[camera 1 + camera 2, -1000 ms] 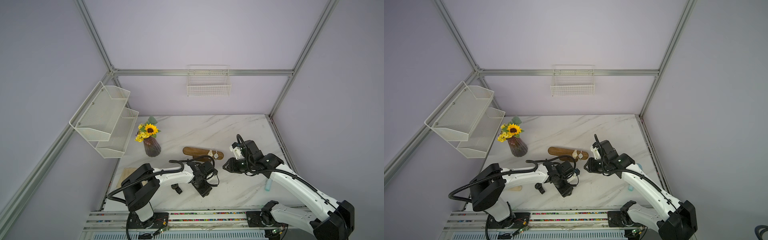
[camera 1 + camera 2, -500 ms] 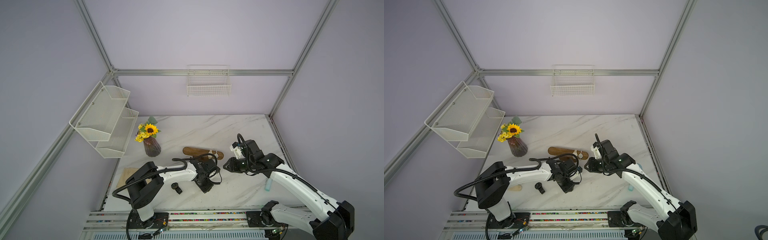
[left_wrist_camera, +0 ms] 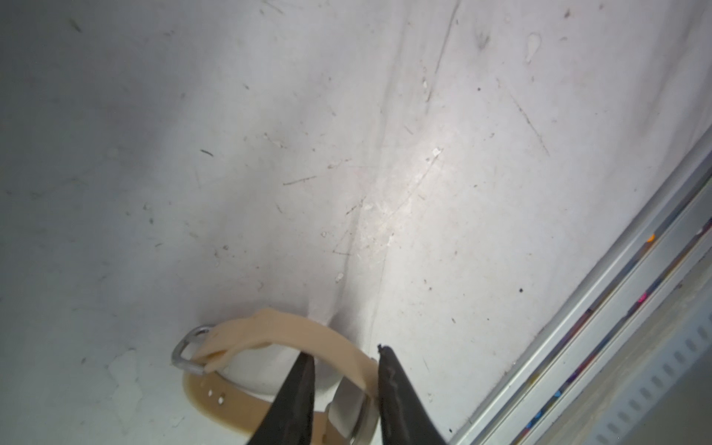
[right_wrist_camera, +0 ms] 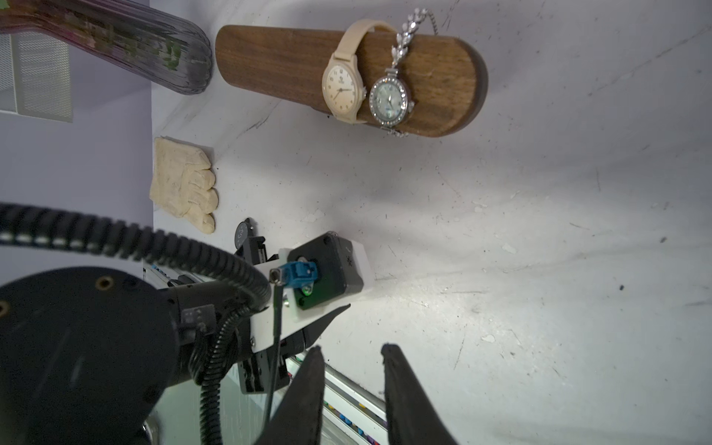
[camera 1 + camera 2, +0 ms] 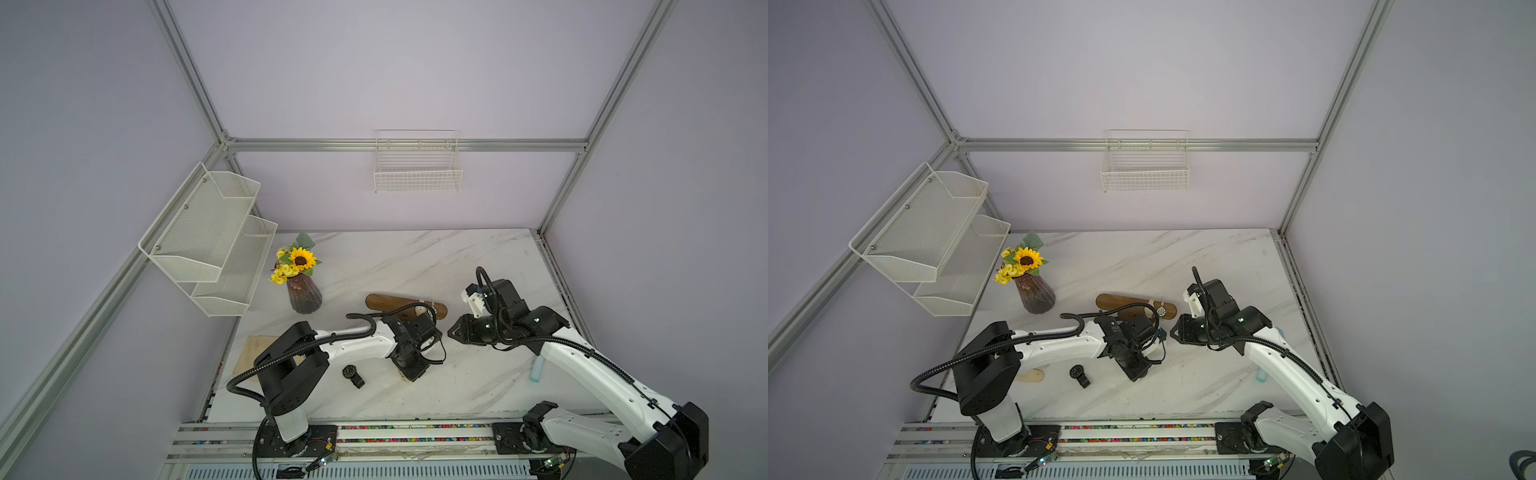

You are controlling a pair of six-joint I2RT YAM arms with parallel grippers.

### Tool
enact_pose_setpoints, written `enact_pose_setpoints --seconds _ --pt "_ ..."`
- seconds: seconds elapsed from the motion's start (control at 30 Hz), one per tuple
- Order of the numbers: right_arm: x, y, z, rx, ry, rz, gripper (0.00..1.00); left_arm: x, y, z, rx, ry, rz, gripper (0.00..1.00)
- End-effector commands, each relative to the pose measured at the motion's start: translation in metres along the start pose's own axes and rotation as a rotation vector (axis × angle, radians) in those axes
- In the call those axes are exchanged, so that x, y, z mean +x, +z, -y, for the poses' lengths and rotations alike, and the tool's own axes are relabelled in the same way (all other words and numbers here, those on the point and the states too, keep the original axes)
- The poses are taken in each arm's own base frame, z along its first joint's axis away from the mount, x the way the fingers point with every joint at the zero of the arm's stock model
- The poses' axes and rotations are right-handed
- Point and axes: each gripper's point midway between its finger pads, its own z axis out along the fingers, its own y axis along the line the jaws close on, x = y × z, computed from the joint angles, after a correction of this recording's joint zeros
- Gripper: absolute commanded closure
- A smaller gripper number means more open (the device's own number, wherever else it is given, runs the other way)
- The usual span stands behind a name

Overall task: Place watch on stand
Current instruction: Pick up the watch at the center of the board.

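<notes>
The brown wooden stand (image 5: 388, 304) (image 5: 1121, 302) (image 4: 277, 65) lies mid-table and carries a beige watch (image 4: 343, 92) and a silver jewelled watch (image 4: 389, 102). Toward the front of the table, my left gripper (image 5: 410, 375) (image 5: 1136, 376) (image 3: 345, 352) reaches down. Its fingers close on either side of another beige-strapped watch (image 3: 293, 331) near the case, and that watch rests on the table. A black watch (image 5: 352, 374) (image 5: 1079, 374) lies loose to its left. My right gripper (image 5: 451, 332) (image 5: 1173, 332) (image 4: 350, 348) hovers open and empty right of the stand.
A vase of sunflowers (image 5: 303, 291) stands left of the stand. A beige foot-shaped object (image 4: 185, 185) lies at the table's left edge and a pale blue item (image 5: 537, 370) at its right. White wire shelves (image 5: 208, 237) hang on the left wall. The rail (image 5: 374, 432) borders the front.
My left gripper's jaws have narrowed around the beige watch, and the left arm has shifted slightly toward the back of the table. The right arm and the black watch have not moved.
</notes>
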Motion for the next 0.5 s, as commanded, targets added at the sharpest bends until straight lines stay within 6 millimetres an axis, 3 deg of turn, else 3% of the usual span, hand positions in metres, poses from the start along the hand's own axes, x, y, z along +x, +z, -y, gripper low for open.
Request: enact_pose_setpoints --seconds 0.0,0.2,0.47 --pt "0.0043 -0.0019 0.0033 0.001 0.000 -0.011 0.70 -0.0162 -0.0090 -0.0014 0.013 -0.020 0.038 0.75" --pt "0.0038 -0.0019 0.0055 0.003 0.002 -0.010 0.70 -0.0135 -0.0053 0.0011 0.037 -0.027 0.020 0.76" --pt "0.0048 0.0007 0.0090 0.005 0.005 -0.020 0.70 -0.0210 -0.0099 0.0004 0.063 -0.068 0.049 0.93"
